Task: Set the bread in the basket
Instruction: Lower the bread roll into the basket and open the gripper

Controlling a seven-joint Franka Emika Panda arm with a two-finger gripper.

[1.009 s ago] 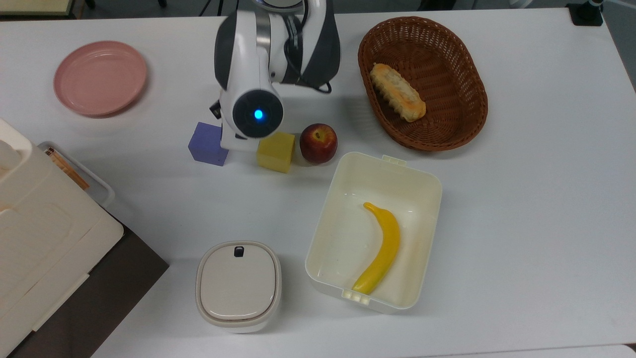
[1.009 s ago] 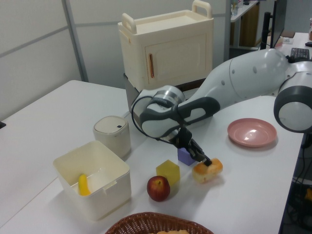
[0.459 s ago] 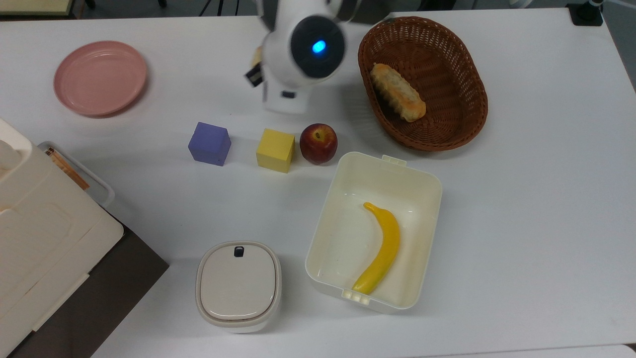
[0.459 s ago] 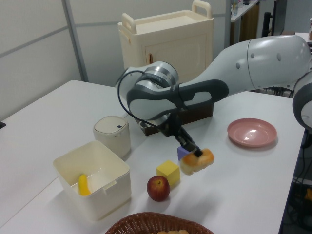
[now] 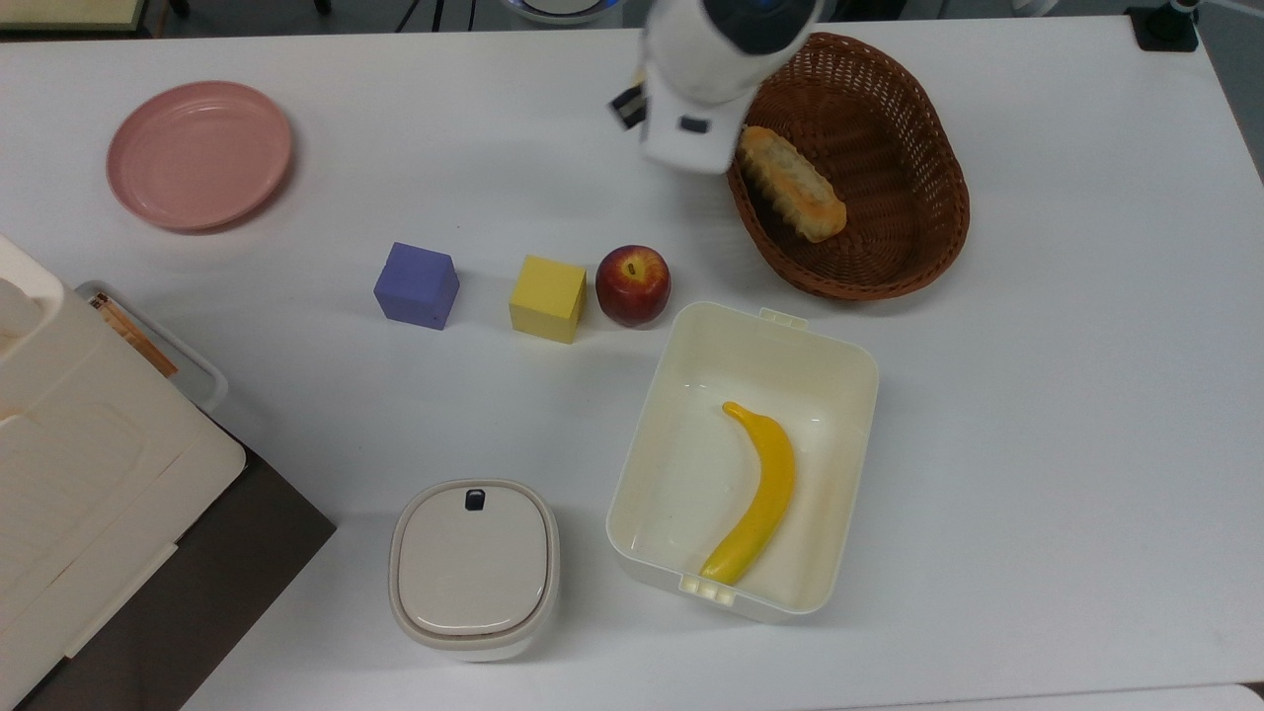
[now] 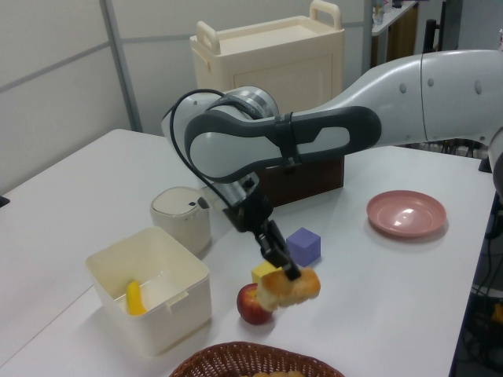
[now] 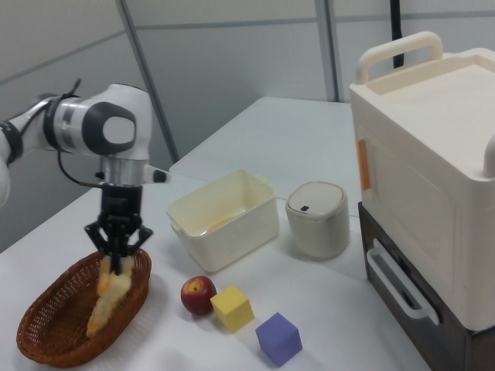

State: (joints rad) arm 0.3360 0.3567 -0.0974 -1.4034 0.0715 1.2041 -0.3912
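The bread [image 6: 295, 289] is a short plump bun with an orange-golden top, held in the air by my gripper [image 6: 284, 275], which is shut on it. In the left view it hangs above the apple [image 6: 255, 305], short of the basket's rim [image 6: 236, 355]. The right view has my gripper [image 7: 117, 261] over the far end of the dark-brown wicker basket [image 7: 46, 340]. In the top view the arm's white hand [image 5: 691, 123] overlaps the left rim of the basket [image 5: 889, 267] and hides the bun. A longer ridged bread [image 5: 792, 184] lies inside the basket.
A red apple [image 5: 632, 284], a yellow cube [image 5: 548, 298] and a purple cube [image 5: 416, 284] stand in a row mid-table. A cream box [image 5: 647, 415] holds a banana [image 5: 760, 494]. A lidded white pot [image 5: 474, 568], a pink plate [image 5: 197, 153] and a cream cabinet [image 5: 69, 474] lie toward the top view's left.
The arm has lifted the bun off the table beside the cubes and swung it toward the top view's right, up to the basket's rim. Nothing else has moved.
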